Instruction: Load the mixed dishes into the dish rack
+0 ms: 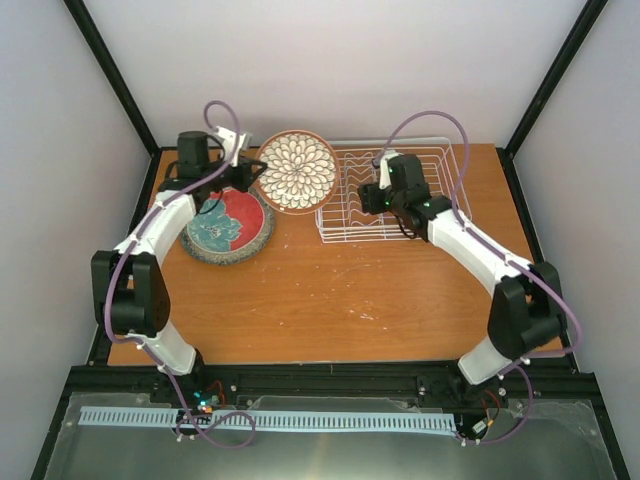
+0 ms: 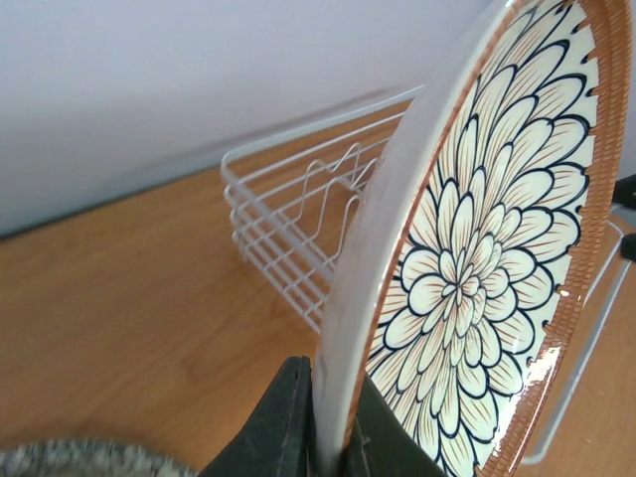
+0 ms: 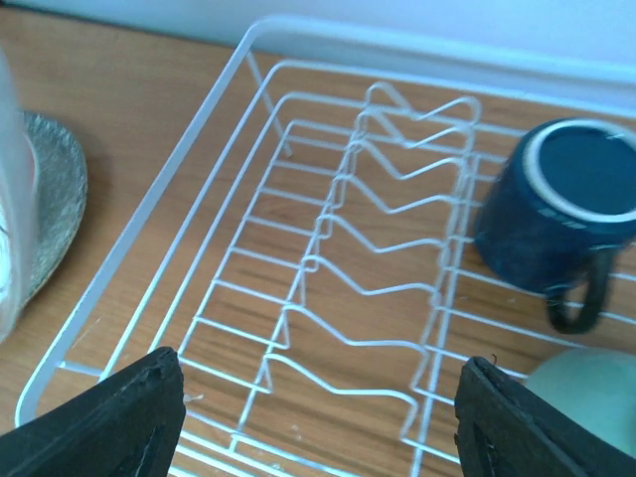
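Observation:
My left gripper [image 1: 250,174] is shut on the rim of the petal-patterned plate [image 1: 297,172] and holds it on edge, tilted, just left of the white wire dish rack [image 1: 352,200]. In the left wrist view the fingers [image 2: 333,437] pinch the plate's rim [image 2: 477,278], with the rack [image 2: 288,219] behind. The red-rimmed teal plate [image 1: 228,222] lies on the speckled grey plate [image 1: 215,255]. My right gripper [image 3: 318,417] is open and empty above the rack's dividers [image 3: 378,248]. The dark blue mug [image 3: 556,214] and the pale green bowl [image 3: 586,393] sit in the rack's right part. No pale green plate shows.
The rack stands at the back right of the wooden table [image 1: 340,300], near the rear wall. The plate stack sits at the back left, under my left arm. The grey plate's rim shows in the right wrist view [image 3: 50,199] to the left of the rack.

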You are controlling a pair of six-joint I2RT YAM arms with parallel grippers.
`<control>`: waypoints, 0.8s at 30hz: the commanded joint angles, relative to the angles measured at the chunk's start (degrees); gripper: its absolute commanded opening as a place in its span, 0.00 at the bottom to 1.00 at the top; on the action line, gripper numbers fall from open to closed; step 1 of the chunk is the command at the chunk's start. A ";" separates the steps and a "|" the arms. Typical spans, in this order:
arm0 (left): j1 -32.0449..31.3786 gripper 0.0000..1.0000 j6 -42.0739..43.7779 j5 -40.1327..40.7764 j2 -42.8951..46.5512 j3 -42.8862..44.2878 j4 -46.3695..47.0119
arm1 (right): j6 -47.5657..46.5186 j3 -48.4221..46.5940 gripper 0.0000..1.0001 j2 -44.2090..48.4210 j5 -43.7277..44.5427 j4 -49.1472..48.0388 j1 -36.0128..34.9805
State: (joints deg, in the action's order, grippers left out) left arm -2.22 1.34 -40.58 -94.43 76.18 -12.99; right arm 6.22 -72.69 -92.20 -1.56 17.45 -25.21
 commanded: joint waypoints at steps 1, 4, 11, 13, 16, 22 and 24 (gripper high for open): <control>-5.84 0.01 2.21 5.79 2.13 2.44 16.46 | -0.65 6.11 0.74 8.57 10.57 -12.87 -0.28; -9.36 0.01 4.72 11.09 -0.17 5.16 17.98 | 0.15 11.42 0.74 13.86 16.90 -17.80 -0.28; -16.94 0.01 9.94 23.67 -4.60 6.41 29.04 | 0.47 21.26 0.73 24.60 27.43 -26.86 -0.19; -18.85 0.01 11.62 26.93 -6.06 7.12 31.97 | 0.84 22.54 0.73 26.25 28.64 -27.43 -0.19; -21.13 0.01 13.64 31.35 -8.13 7.31 38.15 | 1.31 25.30 0.73 28.96 30.01 -29.35 -0.14; -23.86 0.01 16.97 37.77 -11.90 8.73 45.77 | 0.85 27.49 0.73 31.17 30.83 -30.75 -0.19; -24.78 0.01 18.40 39.33 -12.76 9.36 47.30 | 0.79 27.58 0.73 31.37 30.75 -30.92 -0.13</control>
State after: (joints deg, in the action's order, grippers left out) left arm -25.41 16.80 -6.61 -108.22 79.24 17.34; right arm 6.85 -45.58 -61.98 27.24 -10.52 -25.17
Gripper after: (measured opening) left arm 0.063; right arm 0.732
